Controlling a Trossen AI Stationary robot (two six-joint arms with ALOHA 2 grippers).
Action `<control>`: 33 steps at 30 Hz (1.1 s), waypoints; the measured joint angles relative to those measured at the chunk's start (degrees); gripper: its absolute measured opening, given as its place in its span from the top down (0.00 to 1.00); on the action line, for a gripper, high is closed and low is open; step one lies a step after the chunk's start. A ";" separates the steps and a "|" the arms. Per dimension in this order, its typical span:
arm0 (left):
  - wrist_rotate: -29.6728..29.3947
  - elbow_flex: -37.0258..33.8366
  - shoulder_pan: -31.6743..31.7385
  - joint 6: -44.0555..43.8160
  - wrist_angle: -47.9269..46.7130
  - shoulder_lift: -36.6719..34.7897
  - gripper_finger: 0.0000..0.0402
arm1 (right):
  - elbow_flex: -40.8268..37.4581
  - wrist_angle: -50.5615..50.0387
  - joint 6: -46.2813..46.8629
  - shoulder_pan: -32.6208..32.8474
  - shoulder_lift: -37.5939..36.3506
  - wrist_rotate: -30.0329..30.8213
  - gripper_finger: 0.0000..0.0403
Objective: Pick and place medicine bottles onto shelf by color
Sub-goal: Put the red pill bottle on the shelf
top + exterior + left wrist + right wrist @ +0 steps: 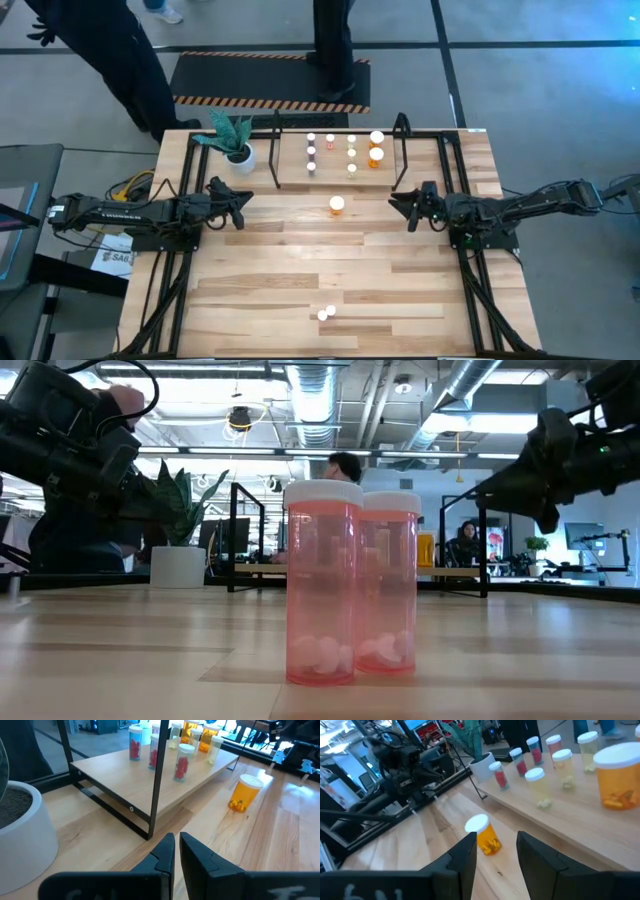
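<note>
Right gripper (494, 851) jaws apart; orange bottle (484, 834) just beyond

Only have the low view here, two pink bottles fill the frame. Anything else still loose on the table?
Observer: Yes, one orange bottle stands alone just in front of the shelf, between the two arms.
Operator: Anything gripped?
Observer: No. The right end effector is open and empty, with that orange bottle just ahead of it.
Operator: Left one?
Observer: The left end effector is shut on nothing, near the white plant pot.
</note>
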 joint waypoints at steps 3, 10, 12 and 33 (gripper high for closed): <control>0.00 0.00 0.02 0.00 0.00 0.01 0.97 | 0.02 0.54 0.06 0.01 -0.02 -0.02 0.60; 0.00 0.00 0.00 0.00 0.00 0.00 0.97 | 0.09 4.51 -0.12 0.19 -0.02 -0.34 0.60; 0.00 0.00 0.01 0.00 0.00 0.00 0.97 | 0.09 4.30 -0.12 0.19 -0.02 -0.44 0.60; 0.00 0.00 0.00 -0.02 -0.02 0.00 0.97 | 11.78 7.25 -4.64 0.19 5.65 -7.01 0.60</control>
